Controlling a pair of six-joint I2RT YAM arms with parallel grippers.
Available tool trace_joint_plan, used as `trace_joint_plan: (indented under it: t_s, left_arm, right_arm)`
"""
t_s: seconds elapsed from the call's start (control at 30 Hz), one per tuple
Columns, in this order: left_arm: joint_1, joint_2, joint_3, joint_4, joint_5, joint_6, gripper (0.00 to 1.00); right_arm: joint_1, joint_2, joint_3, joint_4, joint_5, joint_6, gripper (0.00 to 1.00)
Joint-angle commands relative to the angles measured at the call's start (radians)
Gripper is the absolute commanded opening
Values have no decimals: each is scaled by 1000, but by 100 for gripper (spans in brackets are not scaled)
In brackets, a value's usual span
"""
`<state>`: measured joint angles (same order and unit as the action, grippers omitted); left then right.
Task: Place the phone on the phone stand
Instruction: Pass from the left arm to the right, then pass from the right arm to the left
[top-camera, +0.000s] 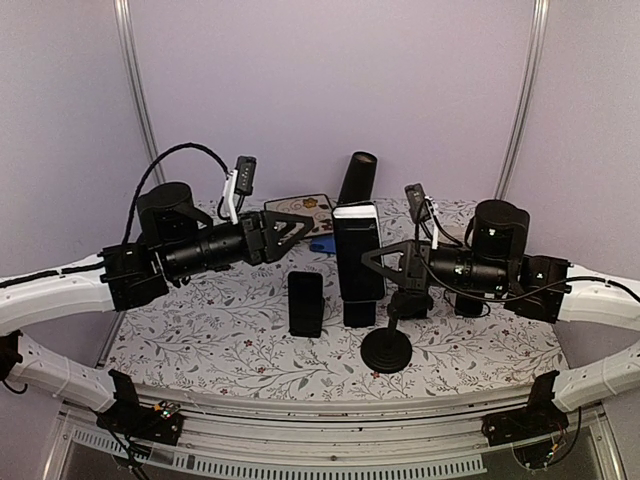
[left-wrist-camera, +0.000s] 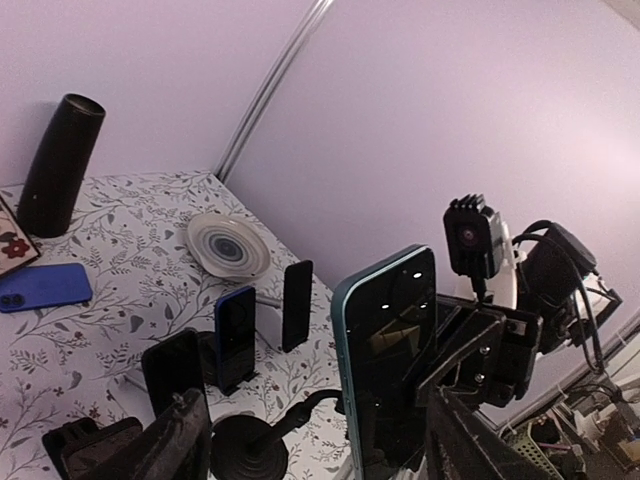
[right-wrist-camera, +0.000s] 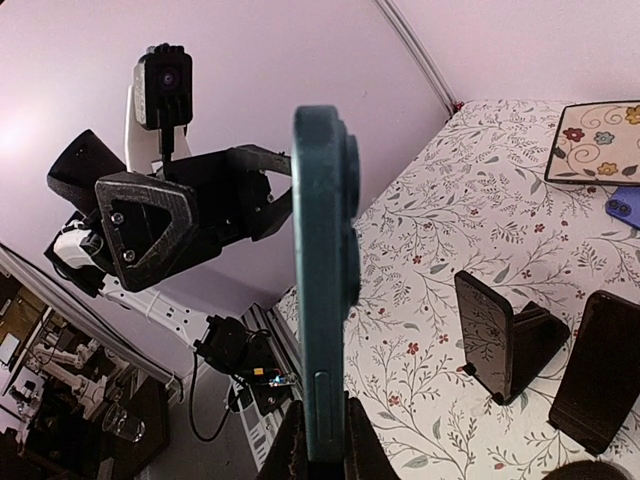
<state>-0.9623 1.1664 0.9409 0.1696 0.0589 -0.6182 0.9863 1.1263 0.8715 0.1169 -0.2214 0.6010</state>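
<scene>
Your right gripper (right-wrist-camera: 322, 445) grips the teal-edged phone (top-camera: 358, 250) upright, mid-carry. The left gripper (top-camera: 300, 225) is spread and empty. Next, lower the phone toward the gooseneck phone stand (top-camera: 388, 350) at five o'clock.

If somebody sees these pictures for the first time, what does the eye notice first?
A dark phone held upright in the air at the centre, pinched by the right fingers. On the floral cloth below it stands a black round-footed stand; the left fingers hover nearby.
</scene>
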Motion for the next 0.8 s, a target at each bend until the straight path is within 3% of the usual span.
trace_joint_plan:
  t_s: [0.0,0.47,0.77]
  left_arm:
    - [-12,15,-28,130,165,23,70]
    - [-77,139,39,204,333,37,63]
    - [-148,214,106,253,380,42,51]
  right_arm:
    - [2,-71,-30,44,-55,-16,2]
    - [3,-190,-111,89,-184,-68,2]
    - [3,-206,-136,122,-259,-87,2]
